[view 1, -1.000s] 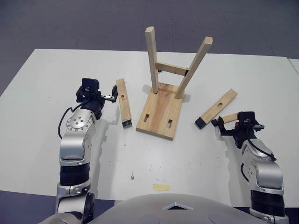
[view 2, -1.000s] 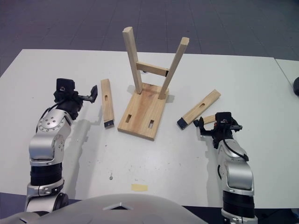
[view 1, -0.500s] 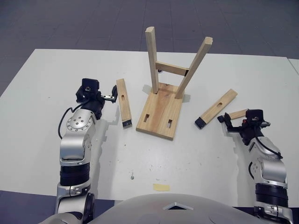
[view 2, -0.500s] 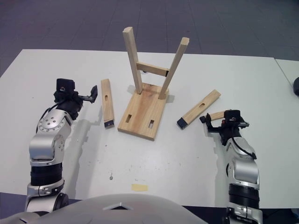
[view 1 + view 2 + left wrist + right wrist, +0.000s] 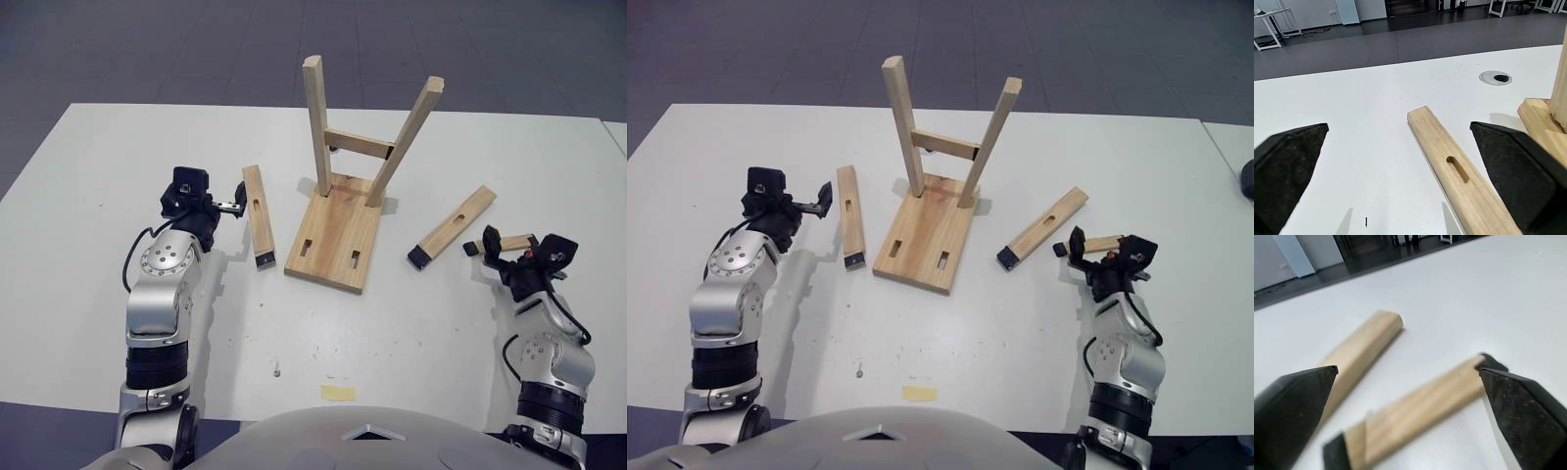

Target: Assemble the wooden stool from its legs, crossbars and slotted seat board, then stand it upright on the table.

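Note:
The seat board (image 5: 331,238) lies flat mid-table. Two legs (image 5: 315,122) joined by a crossbar (image 5: 361,144) stand in its far slots. A loose slotted leg (image 5: 258,214) lies left of the board, and my open left gripper (image 5: 235,199) sits just left of its far end, empty. In the left wrist view that leg (image 5: 1459,169) runs between the open fingers (image 5: 1288,161). Another loose leg (image 5: 453,224) lies right of the board. A short crossbar (image 5: 511,242) rests by my open right gripper (image 5: 493,254). In the right wrist view that crossbar (image 5: 1418,406) lies between the spread fingers (image 5: 1518,411).
A yellow tape scrap (image 5: 338,393) and a small screw (image 5: 278,370) lie near the table's front edge. A round cable grommet (image 5: 1495,77) sits in the tabletop beyond the left loose leg. Bare white table (image 5: 118,157) spreads to the far left and right.
My right arm has swung to the right, away from the loose leg's black foot, and its gripper is now at the short crossbar. The left arm has stayed put.

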`<state>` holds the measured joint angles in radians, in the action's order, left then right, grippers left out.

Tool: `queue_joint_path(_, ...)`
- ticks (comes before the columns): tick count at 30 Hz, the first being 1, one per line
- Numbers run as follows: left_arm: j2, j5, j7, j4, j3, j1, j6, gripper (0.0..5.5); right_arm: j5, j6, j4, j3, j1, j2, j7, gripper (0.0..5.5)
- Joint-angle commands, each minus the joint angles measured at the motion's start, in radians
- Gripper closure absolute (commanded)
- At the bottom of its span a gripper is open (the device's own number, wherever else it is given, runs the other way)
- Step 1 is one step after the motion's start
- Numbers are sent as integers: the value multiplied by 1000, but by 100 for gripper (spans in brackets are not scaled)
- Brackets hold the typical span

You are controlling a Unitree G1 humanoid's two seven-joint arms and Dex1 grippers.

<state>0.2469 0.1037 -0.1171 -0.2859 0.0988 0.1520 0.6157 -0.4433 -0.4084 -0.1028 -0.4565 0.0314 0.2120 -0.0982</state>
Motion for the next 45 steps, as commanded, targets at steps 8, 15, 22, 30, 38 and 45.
queue_joint_path(8,7,-2,-14,30,1,4,-3,10,-9,-443,-323,5,-164,-123,448,11)
queue_joint_path(15,6,-2,-16,32,4,4,-5,10,54,-504,-370,9,-213,-208,590,11)
queue_joint_path(22,7,-3,-19,38,2,4,-6,10,226,-484,-284,42,-210,-214,678,11)
queue_joint_path(30,9,-2,-28,46,-7,20,-6,10,239,-427,-111,-33,-304,-259,691,11)
queue_joint_path(38,9,-4,-34,62,-10,33,-11,10,219,-408,16,-119,-360,-300,734,11)
queue_joint_path(45,13,-9,-39,78,-12,49,-18,10,208,-387,90,-166,-381,-317,772,114)
